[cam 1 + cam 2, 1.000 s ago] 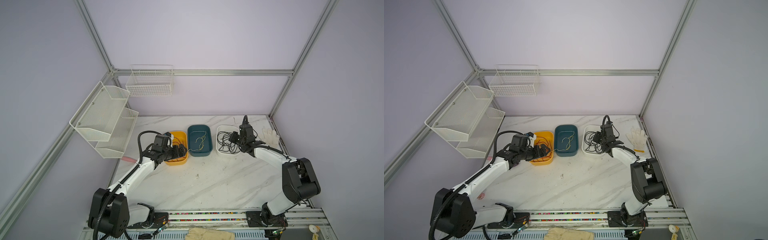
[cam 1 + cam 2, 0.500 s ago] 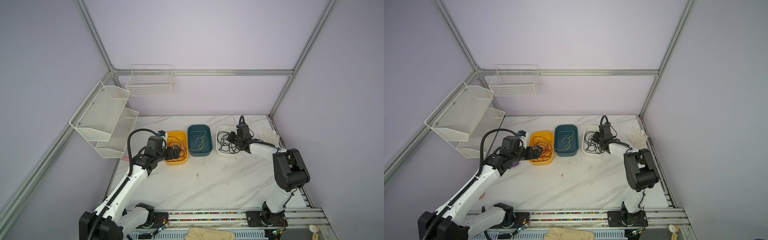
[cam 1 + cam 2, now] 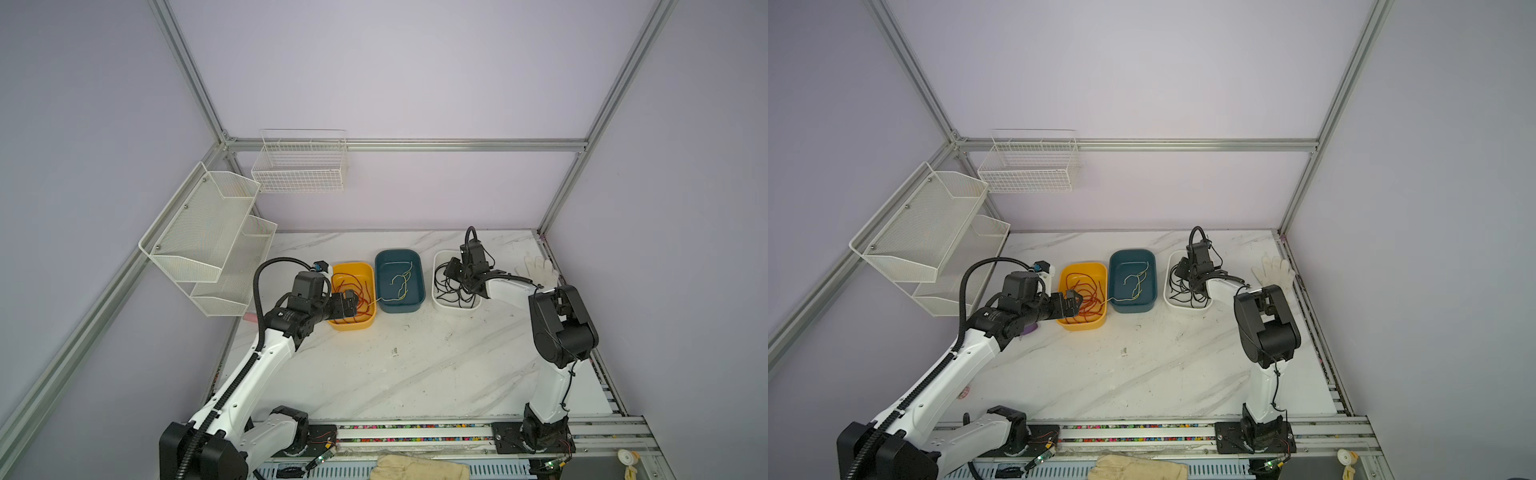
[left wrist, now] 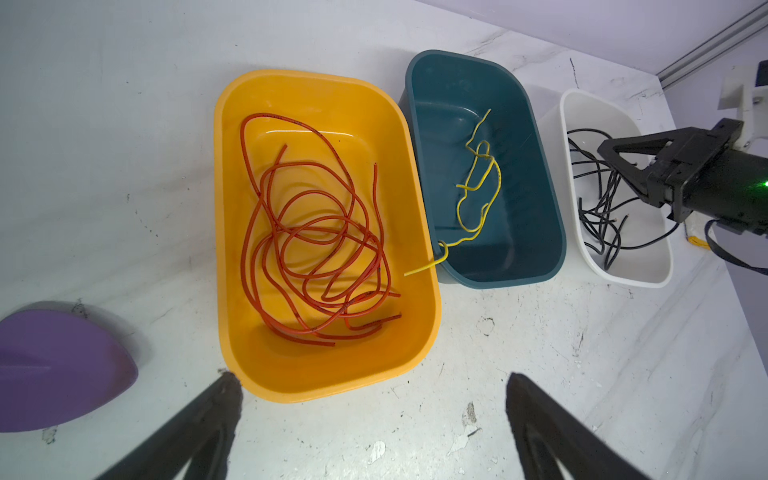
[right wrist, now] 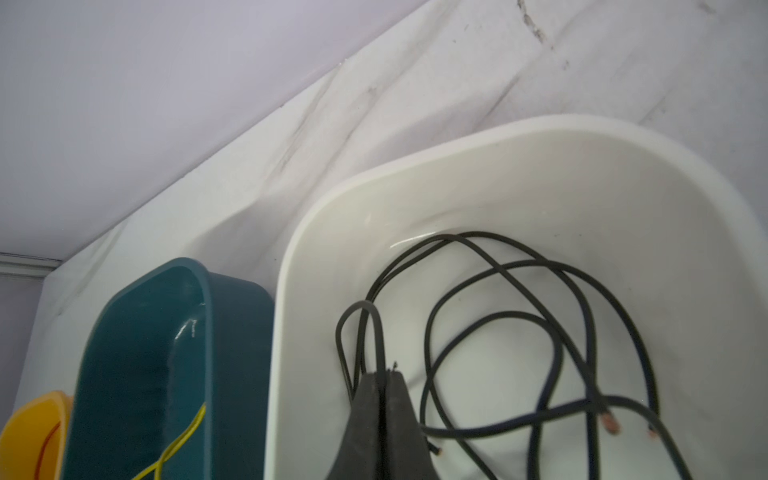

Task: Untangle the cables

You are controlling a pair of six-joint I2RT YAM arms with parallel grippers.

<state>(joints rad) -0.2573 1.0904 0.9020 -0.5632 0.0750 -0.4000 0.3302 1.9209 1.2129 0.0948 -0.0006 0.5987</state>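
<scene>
Three bins in a row on the marble counter (image 3: 415,374), cables sorted by colour.
- Yellow bin (image 4: 316,378): red cables (image 4: 316,245), loosely coiled over each other.
- Teal bin (image 4: 519,232): one yellow cable (image 4: 498,178), kinked, one end trailing over the rim onto the yellow bin's edge.
- White bin (image 4: 636,270): black cables (image 5: 498,314), looped and crossed.
- Left claw (image 4: 372,380): released, spread wide, empty, at the near end of the yellow bin.
- Right claw (image 5: 384,376): clenched, tips all but meeting, low inside the white bin; a black loop rises at the tips, pinched or not cannot be told.
- Purple object (image 4: 54,370): on the counter beside the yellow bin.
- White glove (image 3: 540,268): on the counter at the far right edge.
</scene>
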